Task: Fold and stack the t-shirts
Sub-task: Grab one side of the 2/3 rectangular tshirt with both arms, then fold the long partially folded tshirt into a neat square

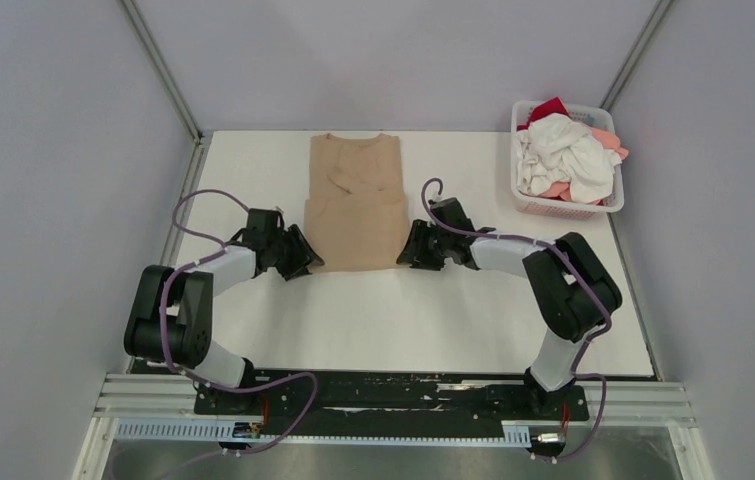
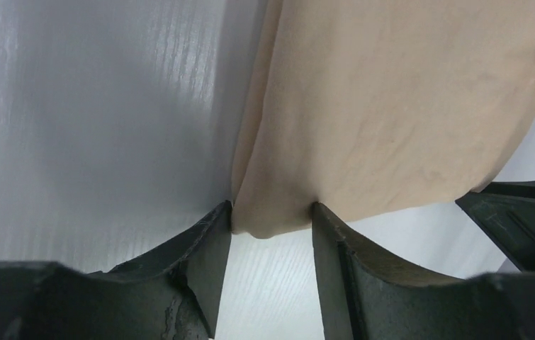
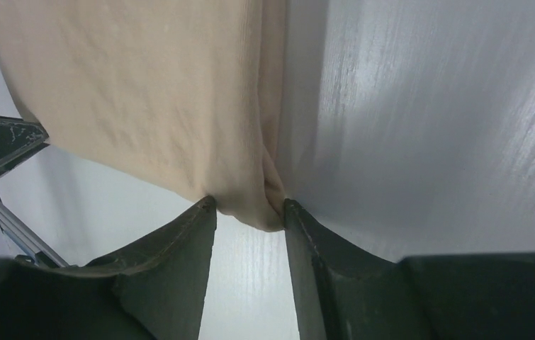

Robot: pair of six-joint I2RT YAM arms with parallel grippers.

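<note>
A tan-beige t-shirt (image 1: 356,205), folded into a long narrow panel, lies flat at the middle back of the table. My left gripper (image 1: 305,258) sits at its near left corner. In the left wrist view the gripper (image 2: 271,212) is closing around that corner of the tan cloth (image 2: 392,106), its fingertips still apart. My right gripper (image 1: 408,250) is at the near right corner, and in the right wrist view it (image 3: 249,205) is closing around a bunched fold of the cloth (image 3: 144,92). White (image 1: 565,158), red (image 1: 550,108) and coral-pink (image 1: 608,140) t-shirts are piled in a basket.
The white lattice basket (image 1: 565,208) stands at the back right of the white table (image 1: 403,320). Grey walls and metal frame posts close in the table on three sides. Both arms reach in low from the near edge, elbows out to the sides.
</note>
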